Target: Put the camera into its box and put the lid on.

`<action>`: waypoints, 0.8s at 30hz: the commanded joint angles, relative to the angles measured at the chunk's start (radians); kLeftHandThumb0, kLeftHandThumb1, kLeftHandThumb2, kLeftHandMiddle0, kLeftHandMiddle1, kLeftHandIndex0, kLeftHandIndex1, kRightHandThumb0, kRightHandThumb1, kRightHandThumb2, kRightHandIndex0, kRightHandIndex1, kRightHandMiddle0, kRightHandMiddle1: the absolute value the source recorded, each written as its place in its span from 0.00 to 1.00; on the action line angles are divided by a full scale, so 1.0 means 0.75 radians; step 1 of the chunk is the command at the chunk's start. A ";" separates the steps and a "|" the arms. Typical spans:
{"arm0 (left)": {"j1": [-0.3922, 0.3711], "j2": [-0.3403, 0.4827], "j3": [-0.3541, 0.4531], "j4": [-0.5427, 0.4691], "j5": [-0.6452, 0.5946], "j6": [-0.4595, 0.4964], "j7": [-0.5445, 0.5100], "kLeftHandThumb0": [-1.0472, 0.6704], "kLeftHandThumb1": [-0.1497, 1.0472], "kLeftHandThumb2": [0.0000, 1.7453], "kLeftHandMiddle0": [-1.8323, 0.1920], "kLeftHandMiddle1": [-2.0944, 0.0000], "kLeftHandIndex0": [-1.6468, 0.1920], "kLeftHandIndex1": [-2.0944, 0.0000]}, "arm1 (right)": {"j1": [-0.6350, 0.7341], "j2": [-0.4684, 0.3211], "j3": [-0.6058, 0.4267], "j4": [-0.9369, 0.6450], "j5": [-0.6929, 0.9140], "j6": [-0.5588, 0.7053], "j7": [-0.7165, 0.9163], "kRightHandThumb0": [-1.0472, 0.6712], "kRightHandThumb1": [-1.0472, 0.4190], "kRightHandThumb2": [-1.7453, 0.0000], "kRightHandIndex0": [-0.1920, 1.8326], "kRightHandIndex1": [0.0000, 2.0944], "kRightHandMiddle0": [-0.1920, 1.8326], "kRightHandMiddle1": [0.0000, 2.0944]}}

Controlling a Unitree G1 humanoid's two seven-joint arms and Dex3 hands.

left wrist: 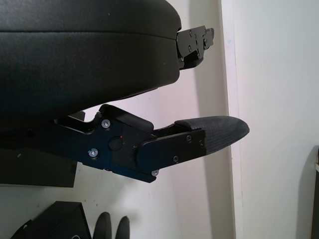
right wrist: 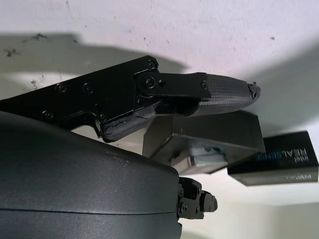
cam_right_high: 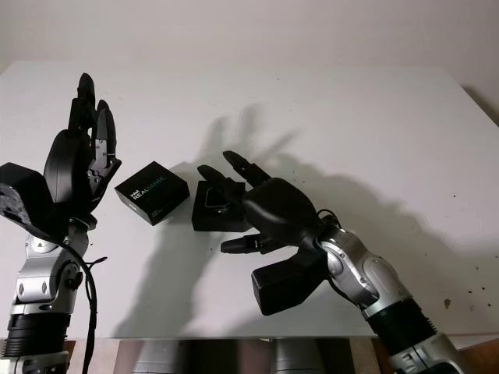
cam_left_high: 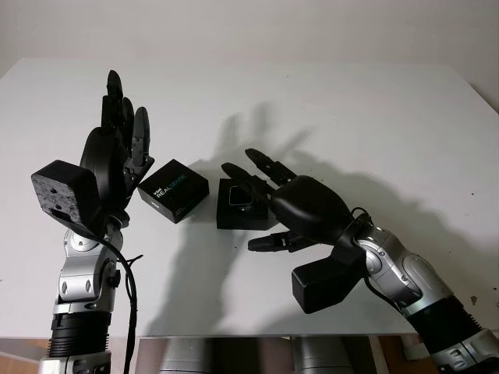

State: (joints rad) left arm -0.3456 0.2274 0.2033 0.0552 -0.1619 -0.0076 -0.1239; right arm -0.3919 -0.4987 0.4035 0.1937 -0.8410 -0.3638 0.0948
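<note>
The black open box (cam_left_high: 231, 218) sits mid-table with the camera (cam_left_high: 238, 195) lying inside it. Its lid (cam_left_high: 173, 190), black with REALSENSE lettering, lies flat on the table just left of the box. My right hand (cam_left_high: 248, 199) hovers over the box, open, two fingers stretched above the camera and the thumb in front of the box's near side. In the right wrist view the box (right wrist: 214, 137), the camera (right wrist: 203, 157) and the lid (right wrist: 279, 162) lie under a finger. My left hand (cam_left_high: 125, 105) is raised left of the lid, open, holding nothing.
The white table (cam_left_high: 351, 117) reaches to a wall behind, and its near edge (cam_left_high: 234, 335) runs beneath my forearms. A few dark specks (cam_left_high: 472, 298) mark the table's right side.
</note>
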 commanded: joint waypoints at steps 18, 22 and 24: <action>-0.001 0.013 0.016 -0.024 -0.006 -0.011 -0.006 0.24 1.00 0.37 1.00 1.00 1.00 1.00 | -0.034 -0.009 0.076 -0.002 -0.034 0.126 0.278 0.08 0.00 0.70 0.04 0.03 0.07 0.03; -0.008 0.010 0.023 -0.021 -0.007 -0.020 0.003 0.24 1.00 0.36 1.00 1.00 1.00 1.00 | -0.030 0.010 0.041 -0.003 0.012 0.115 0.227 0.08 0.00 0.70 0.03 0.02 0.06 0.02; -0.013 0.003 0.029 -0.015 -0.007 -0.035 0.015 0.23 1.00 0.34 1.00 1.00 1.00 1.00 | -0.023 0.034 -0.010 0.005 0.089 0.075 0.129 0.09 0.00 0.68 0.03 0.02 0.04 0.02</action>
State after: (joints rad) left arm -0.3459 0.2289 0.2160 0.0552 -0.1662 -0.0198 -0.1181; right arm -0.4181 -0.4850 0.4205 0.1930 -0.8030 -0.2943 0.2188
